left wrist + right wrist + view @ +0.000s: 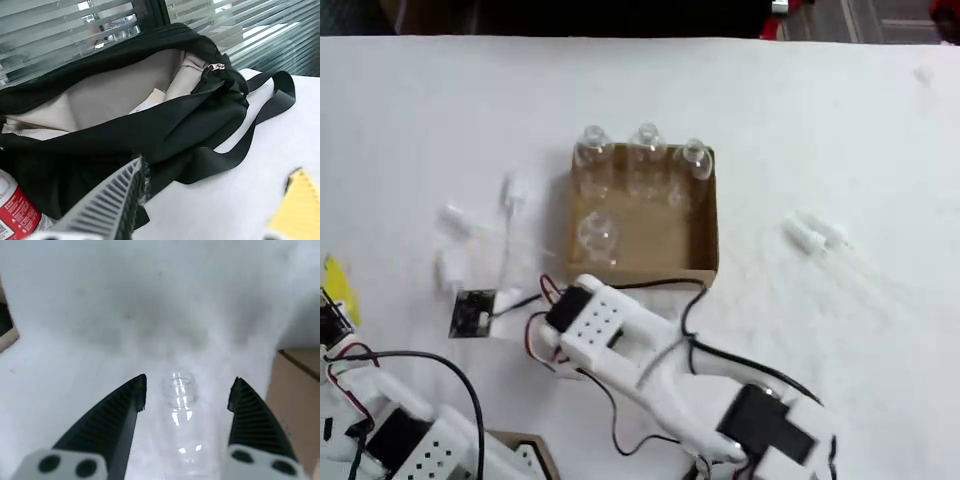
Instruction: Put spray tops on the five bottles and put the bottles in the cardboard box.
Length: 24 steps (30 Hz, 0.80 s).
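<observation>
The cardboard box (705,255) stands mid-table with several clear bottles upright in it: three along its far wall (643,150) and one at the front left (597,235). My right arm (595,320) hangs over the table just in front of the box's near left corner. Seen from its wrist, the right gripper (188,381) is open, and a clear bottle (182,415) with a bare neck and no top stands between the fingers without touching them. White spray tops lie loose left of the box (450,218) and to its right (815,235). One ribbed finger (115,200) of my left gripper points at a black bag.
The box's wall (297,390) stands close beside the right gripper. A black bag (150,125) and a red can (15,212) are off the table's left side, near a yellow piece (340,285). A small black square module (470,313) sits left of the right arm.
</observation>
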{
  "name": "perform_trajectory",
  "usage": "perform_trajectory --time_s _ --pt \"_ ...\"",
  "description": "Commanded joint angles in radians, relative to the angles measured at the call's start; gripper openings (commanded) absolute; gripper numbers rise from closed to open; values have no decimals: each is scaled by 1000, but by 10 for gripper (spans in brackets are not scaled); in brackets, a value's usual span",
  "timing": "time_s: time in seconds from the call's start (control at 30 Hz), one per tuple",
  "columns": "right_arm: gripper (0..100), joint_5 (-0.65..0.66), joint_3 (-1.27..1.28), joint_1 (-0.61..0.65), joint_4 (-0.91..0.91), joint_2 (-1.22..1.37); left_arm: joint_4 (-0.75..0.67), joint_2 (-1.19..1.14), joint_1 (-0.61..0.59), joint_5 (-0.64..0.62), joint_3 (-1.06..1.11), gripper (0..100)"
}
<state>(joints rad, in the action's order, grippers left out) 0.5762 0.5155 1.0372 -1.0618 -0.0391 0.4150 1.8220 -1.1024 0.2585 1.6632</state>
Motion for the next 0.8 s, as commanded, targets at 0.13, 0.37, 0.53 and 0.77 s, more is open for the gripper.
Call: perform_trajectory --time_s 0.13,0.37,0.53,0.77 --pt "161 55 -58 8 12 74 -83 7 -7 5 28 400" --pt "39 44 -100 -61 -8 16 -83 7 -5 3 28 400" --pt "17 41 -193 -77 -148 -136 -83 7 25 3 28 400" --pt "16 -48 -331 -136 -303 -450 -80 7 127 3 28 400"
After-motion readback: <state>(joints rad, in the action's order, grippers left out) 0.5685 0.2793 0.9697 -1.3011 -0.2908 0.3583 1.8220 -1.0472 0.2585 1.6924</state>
